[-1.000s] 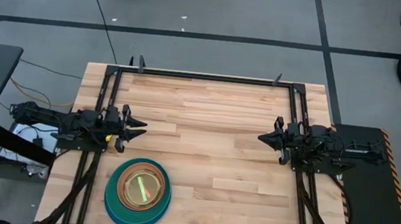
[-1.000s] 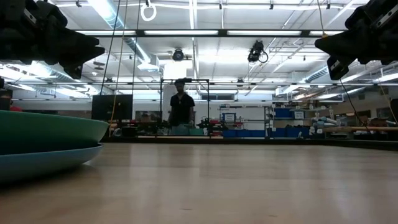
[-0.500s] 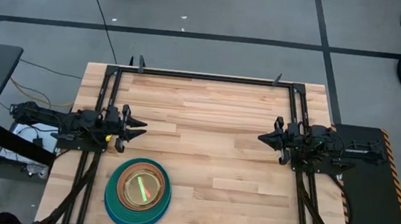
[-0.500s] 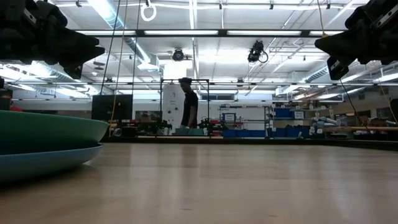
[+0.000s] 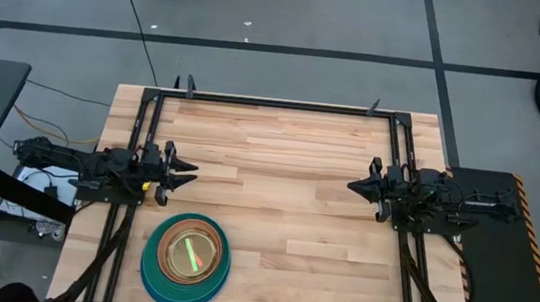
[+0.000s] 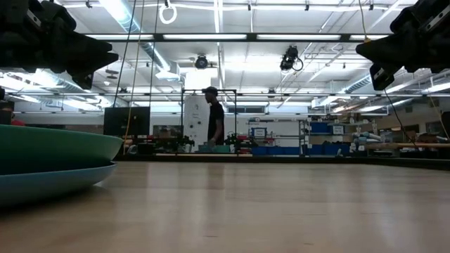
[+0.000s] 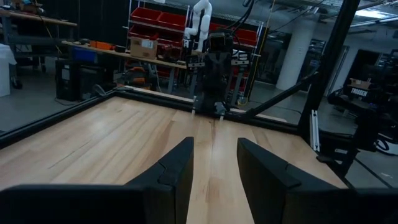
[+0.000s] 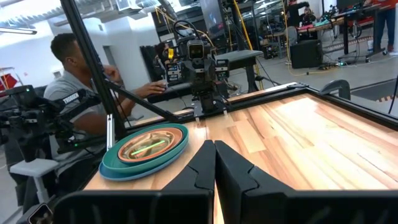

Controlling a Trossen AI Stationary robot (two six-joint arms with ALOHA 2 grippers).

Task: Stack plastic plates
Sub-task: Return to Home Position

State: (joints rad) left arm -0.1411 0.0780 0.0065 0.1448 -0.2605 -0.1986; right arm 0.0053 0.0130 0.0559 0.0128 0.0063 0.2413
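One stack of plastic plates [image 5: 187, 254] sits on the tabletop [image 5: 289, 163], and over the last second it has not shifted at all. Neither arm has moved either. The only change is beyond the tabletop, where a standing person [image 6: 215, 123] has turned and stepped slightly sideways. With nothing in motion on the work surface, the stacking looks finished and the arms appear to be parked at rest.

The left hand [image 5: 190, 171] hangs in the air near the stack, on the side away from the tabletop's front edge. Its fingers are parted by a moderate gap and hold nothing. The right hand [image 5: 352, 188] is well apart from the stack, across the tabletop, with its fingers pressed together and empty.

Within the stack, the blue plate [image 6: 42, 184] lies at the bottom as the outermost dish. The teal plate [image 6: 56, 147] nests directly in it. A brown plate [image 5: 212, 243] sits inside that, with smaller translucent plates in the centre and a thin green strip [image 5: 189, 255] uppermost. How many small plates lie under the green strip cannot be counted. No plate lies loose apart from the stack.
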